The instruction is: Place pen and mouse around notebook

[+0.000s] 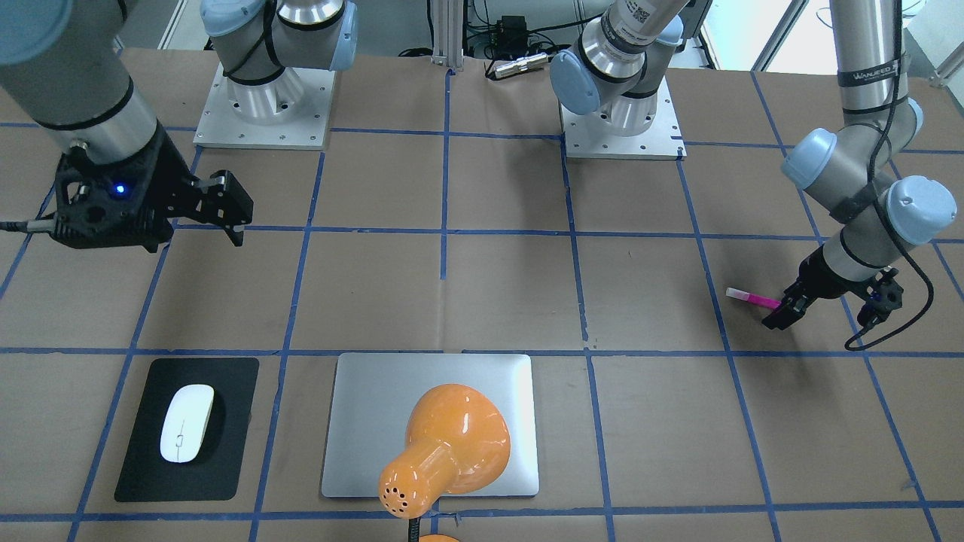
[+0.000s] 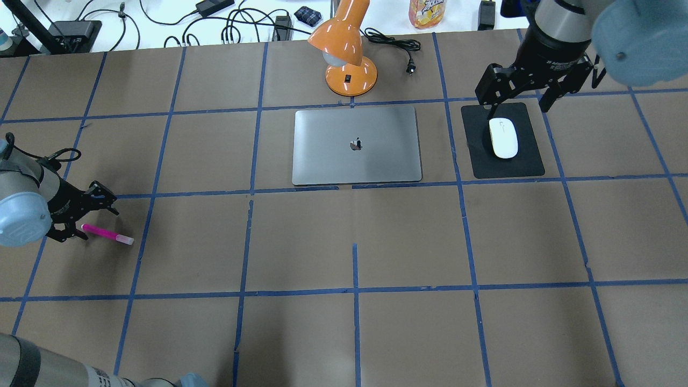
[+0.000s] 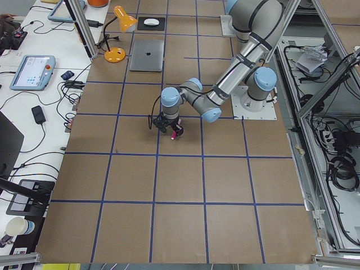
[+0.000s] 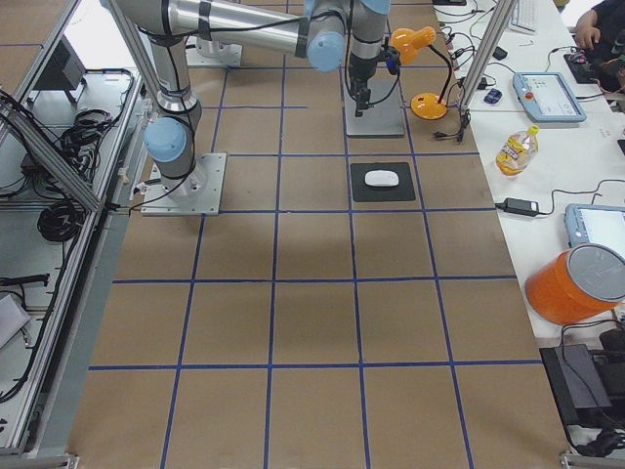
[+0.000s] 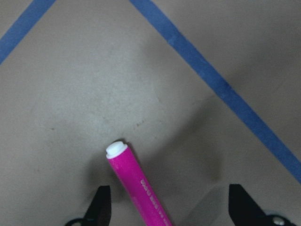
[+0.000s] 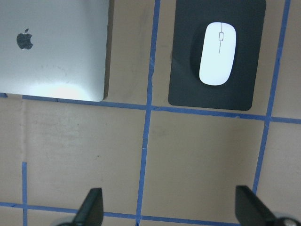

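Observation:
The magenta pen point(image 2: 107, 234) lies flat on the table at the far left, its pale cap pointing toward the middle. My left gripper point(image 2: 88, 223) is low over the pen's other end. In the left wrist view the pen point(image 5: 138, 186) lies between the gripper's point(image 5: 170, 207) open fingers, untouched by either. The white mouse point(image 2: 503, 138) rests on a black pad point(image 2: 508, 166) just right of the silver notebook point(image 2: 356, 145). My right gripper point(image 2: 517, 99) hangs open, high above the table just short of the pad's near edge, holding nothing. From that wrist I see the mouse point(image 6: 217, 53) and notebook point(image 6: 51, 47) far below.
An orange desk lamp point(image 2: 349, 54) stands right behind the notebook, and its head point(image 1: 452, 444) covers part of the notebook in the front-facing view. Cables, a bottle and chargers lie beyond the table's far edge. Blue tape lines grid the brown table point(image 2: 355, 242).

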You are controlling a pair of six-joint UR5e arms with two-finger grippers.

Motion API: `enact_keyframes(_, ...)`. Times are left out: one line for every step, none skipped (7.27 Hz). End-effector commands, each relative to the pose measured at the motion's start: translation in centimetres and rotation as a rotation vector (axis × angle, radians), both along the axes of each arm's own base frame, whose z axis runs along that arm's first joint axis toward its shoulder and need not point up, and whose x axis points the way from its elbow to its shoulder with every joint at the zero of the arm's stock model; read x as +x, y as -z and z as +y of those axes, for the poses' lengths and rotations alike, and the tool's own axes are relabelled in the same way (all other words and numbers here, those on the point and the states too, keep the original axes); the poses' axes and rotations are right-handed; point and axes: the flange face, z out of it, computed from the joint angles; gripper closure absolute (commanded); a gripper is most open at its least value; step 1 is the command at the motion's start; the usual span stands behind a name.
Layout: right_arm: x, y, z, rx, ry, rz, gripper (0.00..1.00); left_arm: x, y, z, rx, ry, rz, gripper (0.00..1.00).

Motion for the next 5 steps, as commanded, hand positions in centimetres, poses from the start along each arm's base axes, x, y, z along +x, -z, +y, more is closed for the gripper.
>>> enact_keyframes(-0.1,-5.0,2.4,-0.009,0.007,-0.002,0.00,-0.1,0.3,0.2,0.015,0.002,0.008,0.18)
enact_keyframes(-0.2,-5.5,2.7,-0.010,0.007,0.005,0.00,-0.1,0.3,0.2,0.020,0.002,0.010,0.18)
enact_keyframes(-0.2,-5.9,2.6,-0.017,0.006,0.012,0.00,-0.2,0.5,0.3,0.027,-0.005,0.015,0.22)
enact_keyframes(-0.4,-6.1,2.8,-0.009,0.010,0.015,0.00,-0.4,0.7,0.6,0.035,-0.010,0.023,0.41)
enact_keyframes(-0.3,-6.5,2.9,-0.003,0.012,0.008,0.00,-0.2,0.9,0.9,0.038,-0.004,0.026,0.53)
